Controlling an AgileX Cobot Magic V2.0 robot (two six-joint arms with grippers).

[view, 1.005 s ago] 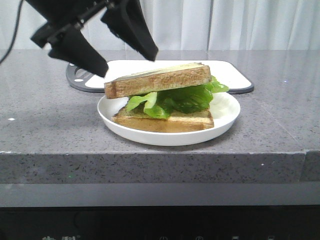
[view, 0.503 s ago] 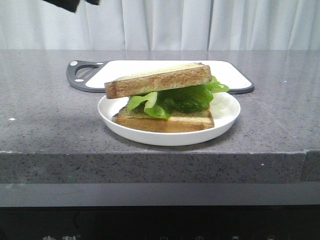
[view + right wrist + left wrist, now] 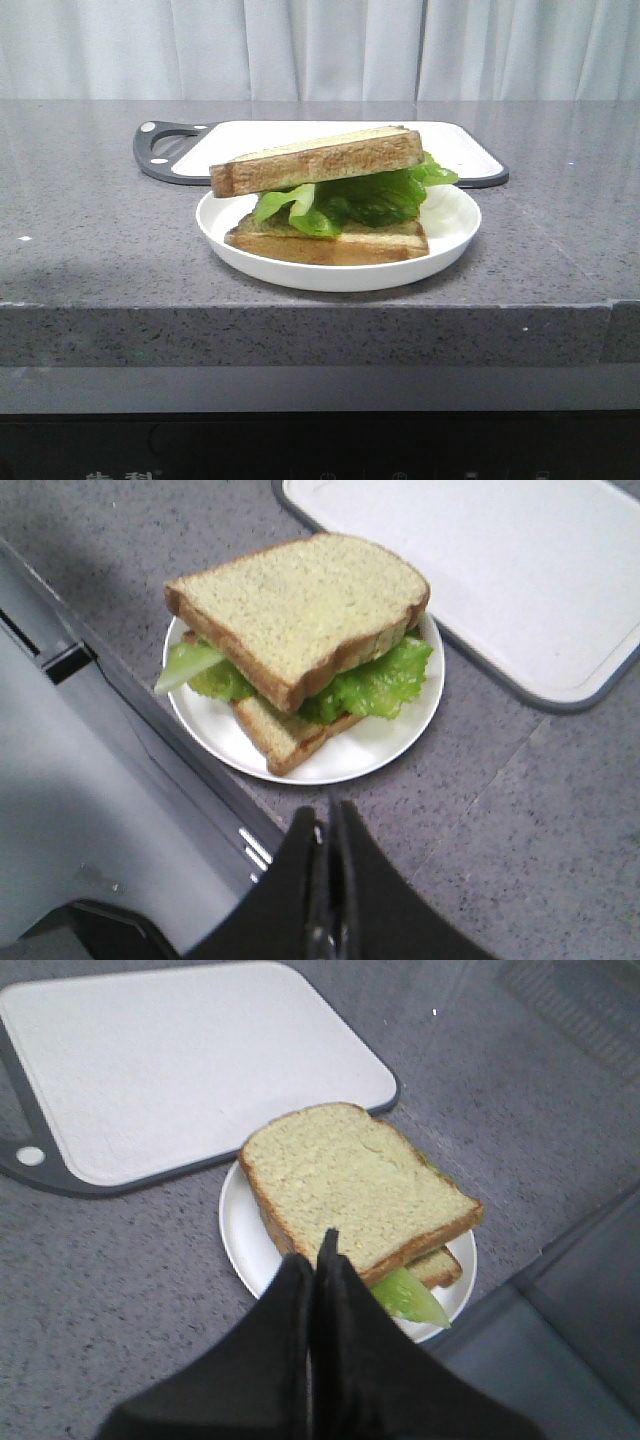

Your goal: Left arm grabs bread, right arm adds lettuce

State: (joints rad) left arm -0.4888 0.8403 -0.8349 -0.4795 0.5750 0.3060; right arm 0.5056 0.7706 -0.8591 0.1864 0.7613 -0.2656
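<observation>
A sandwich stands on a white plate [image 3: 455, 235]: a bottom bread slice [image 3: 330, 245], green lettuce [image 3: 370, 197] and a top bread slice [image 3: 315, 160] lying tilted on it. Neither arm shows in the front view. In the left wrist view my left gripper [image 3: 322, 1255] is shut and empty, held above the plate [image 3: 240, 1235] beside the top slice [image 3: 350, 1180]; a lettuce tip [image 3: 410, 1300] sticks out. In the right wrist view my right gripper [image 3: 327, 815] is shut and empty, off the plate [image 3: 370, 750] near the counter's front edge, apart from the bread [image 3: 295, 610] and lettuce [image 3: 375, 685].
A white cutting board with a dark rim and handle [image 3: 165, 150] lies behind the plate on the grey stone counter; it also shows in the left wrist view [image 3: 190, 1060] and the right wrist view [image 3: 500, 570]. The counter's front edge [image 3: 300, 305] drops off close to the plate.
My left gripper, open above the sandwich's left end a second ago, has risen up and out of the front view. The sandwich has not moved.
</observation>
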